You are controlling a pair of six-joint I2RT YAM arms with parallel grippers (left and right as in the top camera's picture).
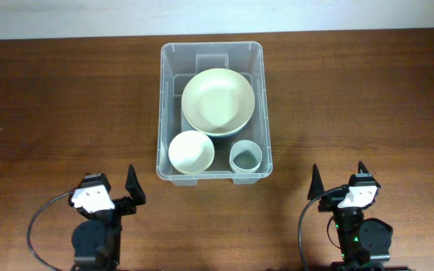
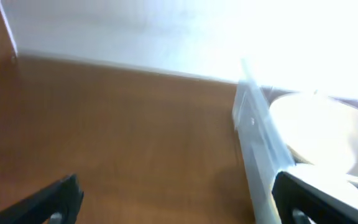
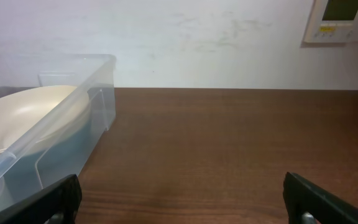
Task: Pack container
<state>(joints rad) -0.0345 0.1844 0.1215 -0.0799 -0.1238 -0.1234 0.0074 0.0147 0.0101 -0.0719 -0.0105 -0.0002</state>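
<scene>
A: Entry. Where's the bin (image 1: 161, 113)?

B: Mid-table (image 1: 51, 98), ahead of both arms and between them, long axis running away from the bases. Inside: big bowl (image 1: 218, 102) at the far end, small bowl (image 1: 191, 151) near-left, cup (image 1: 245, 157) near-right. Big bowl's rim overlaps the small one from above.

A: Claws?

B: Left gripper (image 1: 113, 181) has its fingers spread wide and holds nothing. Right gripper (image 1: 338, 177) is the same. Both hover well above the table at the near edge, well apart from the bin.

A: Handling guess for the bin?

B: Thin clear plastic, so light when empty, and the walls likely flex. Loaded as it is, expect more weight and a shifting load. The smooth walls look slippery.

A: Grip point?

B: The rolled rim lip, which is the stiffest part. Take one long side per arm, opposite each other, so it doesn't twist. Avoid a mid-wall pinch.

A: Risk?

B: Tilt sends the bowls sliding. Can't tell their material; treat as breakable.

A: Progress?

B: Nothing loose is visible on the table, so packing looks near done.
</scene>
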